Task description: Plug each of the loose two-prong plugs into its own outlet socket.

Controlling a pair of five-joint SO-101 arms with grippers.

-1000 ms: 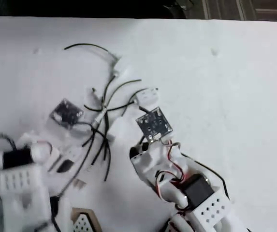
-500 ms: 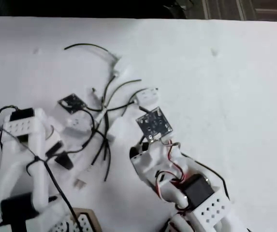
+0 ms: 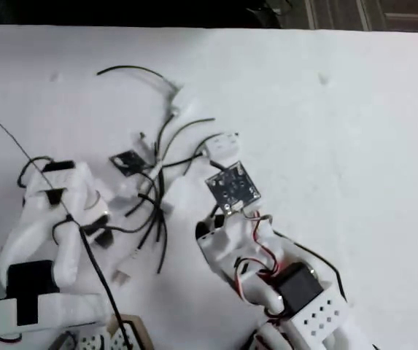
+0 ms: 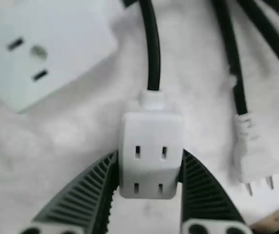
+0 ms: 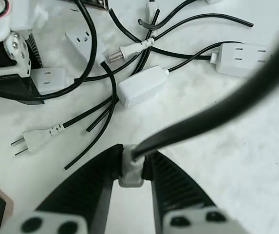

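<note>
My left gripper [image 4: 149,162] is shut on a white outlet socket [image 4: 151,141] whose two slot pairs face the camera, its black cord running away. A loose white two-prong plug [image 4: 254,165] lies just beside it on the table. In the high view the left gripper [image 3: 103,227] is at the left edge of the cable tangle. My right gripper [image 5: 132,158] is shut on a white plug [image 5: 129,171] with a black cable; its prongs are hidden. The right gripper [image 3: 213,224] sits below the tangle's right side. Another loose plug [image 5: 36,138] lies flat nearby.
More white sockets lie among the black cords: one [image 5: 142,86] in the middle, one [image 5: 241,57] farther off, one [image 4: 37,46] beside the left gripper. A second plug [image 5: 123,50] rests in the tangle. The white table [image 3: 354,131] is bare on the right.
The left arm has swung from the table's lower left corner up and right toward the cable tangle. The right arm has kept still.
</note>
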